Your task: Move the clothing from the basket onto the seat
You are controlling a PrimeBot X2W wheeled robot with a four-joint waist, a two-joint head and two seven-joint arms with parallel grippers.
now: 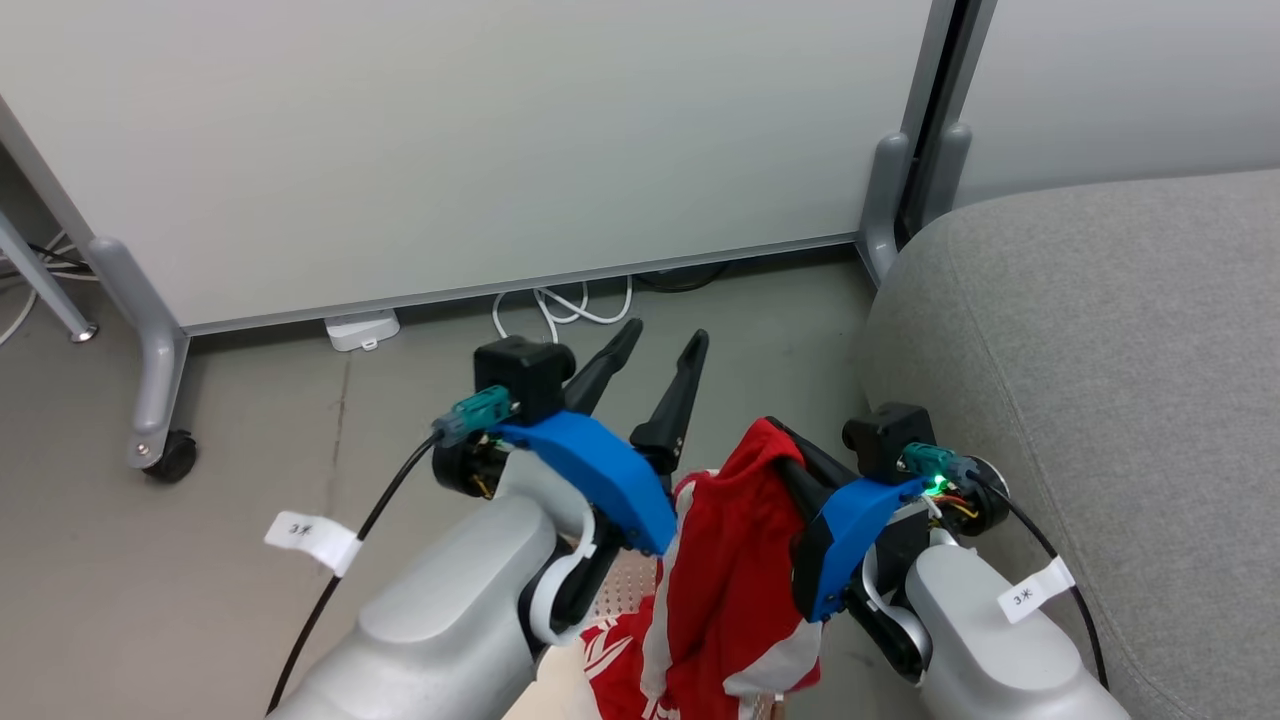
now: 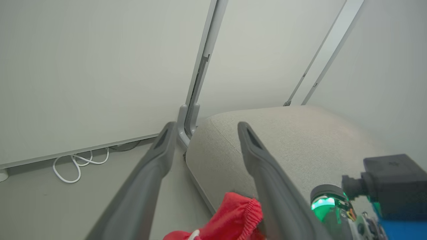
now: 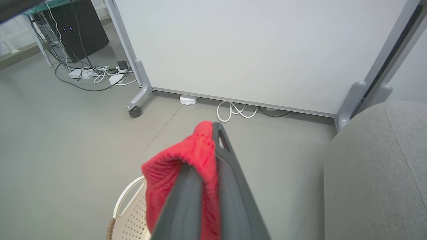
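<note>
Red garment (image 1: 725,580) is soft, light, drapey; pinch bunched fabric. Right gripper (image 1: 785,440) is clamped on its elastic hem; left gripper (image 1: 665,345) gapes empty, beside sofa (image 1: 1100,400).

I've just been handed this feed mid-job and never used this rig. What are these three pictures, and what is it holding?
It is a two-armed robot. The head view looks down from its head at both arms. The other two views come from cameras on each wrist, looking along that arm's two dark fingers. The right gripper is shut on a red garment that hangs down over the cream basket on the floor. The left gripper is open, with nothing between its fingers. The grey sofa stands to the robot's right. White partition panels and loose cables are behind.
</note>
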